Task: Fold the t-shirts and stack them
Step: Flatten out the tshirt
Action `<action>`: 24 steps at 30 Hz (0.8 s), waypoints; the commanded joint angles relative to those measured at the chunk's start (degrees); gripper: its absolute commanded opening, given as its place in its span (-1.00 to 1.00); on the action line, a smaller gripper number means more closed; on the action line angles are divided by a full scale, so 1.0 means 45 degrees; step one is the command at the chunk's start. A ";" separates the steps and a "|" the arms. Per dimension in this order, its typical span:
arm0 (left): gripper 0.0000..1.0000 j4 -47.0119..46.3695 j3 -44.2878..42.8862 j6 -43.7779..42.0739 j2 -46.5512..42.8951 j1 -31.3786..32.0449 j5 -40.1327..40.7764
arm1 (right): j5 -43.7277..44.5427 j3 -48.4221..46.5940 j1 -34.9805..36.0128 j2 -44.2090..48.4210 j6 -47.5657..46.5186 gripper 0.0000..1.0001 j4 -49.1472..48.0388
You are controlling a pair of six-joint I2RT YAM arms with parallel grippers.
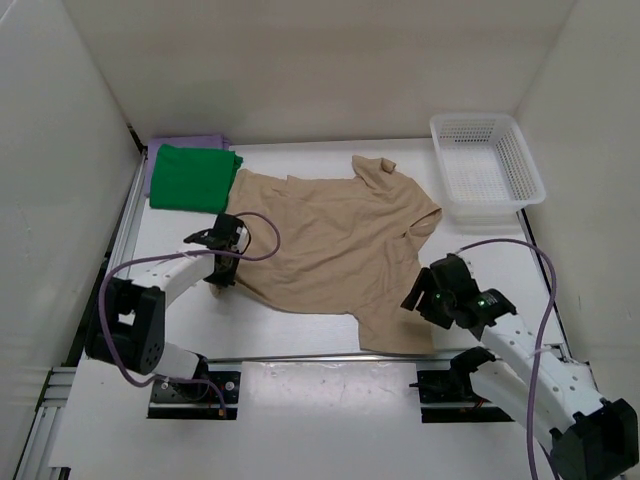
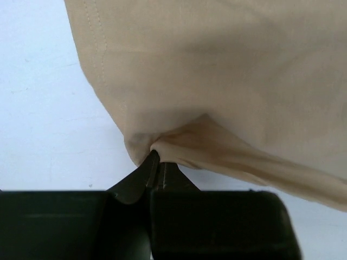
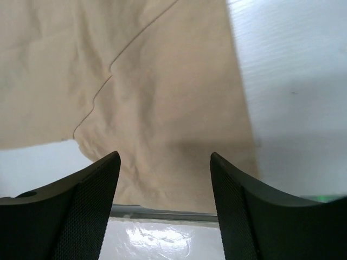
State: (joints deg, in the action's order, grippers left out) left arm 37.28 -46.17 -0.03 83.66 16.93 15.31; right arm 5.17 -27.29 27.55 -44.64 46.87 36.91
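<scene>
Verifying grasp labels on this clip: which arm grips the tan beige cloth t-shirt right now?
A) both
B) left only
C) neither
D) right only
B: the left gripper has its jaws pinched shut on a fold at the edge of the tan beige cloth t-shirt, while the right gripper hangs over the shirt's sleeve with jaws apart, gripping nothing.
</scene>
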 commanded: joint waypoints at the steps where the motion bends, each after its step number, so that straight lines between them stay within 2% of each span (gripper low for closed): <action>1: -0.79 -0.0276 0.0552 0.0007 -0.1068 -0.0129 -0.0160 | 0.1819 -0.0518 0.0069 -0.0213 0.1477 0.45 0.2050; 5: -0.79 -0.0276 0.1099 0.0007 -0.1771 -0.0577 -0.0160 | 0.1976 -0.0518 0.0436 -0.2008 0.1770 0.50 0.2813; 7: -0.79 -0.0276 0.1216 0.0007 -0.2007 -0.0578 -0.0043 | 0.1744 -0.0227 0.0790 -0.2169 0.2064 0.56 0.2990; 12: -0.79 -0.0159 0.1588 0.0007 -0.2321 -0.0578 -0.0043 | 0.1800 0.0888 0.1182 -0.2656 0.2240 0.61 0.1801; 14: -0.79 -0.0159 0.1589 0.0007 -0.2321 -0.0694 -0.0043 | 0.1801 0.1025 0.1182 -0.3319 0.2123 0.54 0.1137; 18: -0.79 -0.0159 0.1882 0.0007 -0.2554 -0.0948 -0.0160 | 0.1177 0.1318 0.1182 -0.4531 0.1538 -0.39 0.0042; 19: -0.79 -0.0159 0.1882 0.0007 -0.2555 -0.0949 -0.0315 | 0.1176 0.1144 0.1182 -0.4687 0.1344 -0.86 -0.0230; 20: -0.79 -0.0159 0.1882 0.0007 -0.2555 -0.1162 -0.0568 | 0.1040 0.1026 0.1182 -0.4843 0.0974 -1.00 -0.0348; 23: -0.79 -0.0159 0.0832 0.0007 -0.1992 -0.1671 -0.1134 | 0.0630 -0.0415 -0.0122 -0.5175 -0.0680 -1.00 -0.1321; 24: -0.79 -0.0159 0.0131 0.0007 -0.1100 -0.1827 -0.1137 | 0.0474 -0.2199 -0.1209 -0.5815 -0.1153 -1.00 -0.1539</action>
State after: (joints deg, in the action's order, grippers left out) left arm 37.78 -39.35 -0.03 75.40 10.50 12.71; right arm 7.07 -30.37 28.64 -65.28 48.66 41.89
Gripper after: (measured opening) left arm 0.122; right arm 0.008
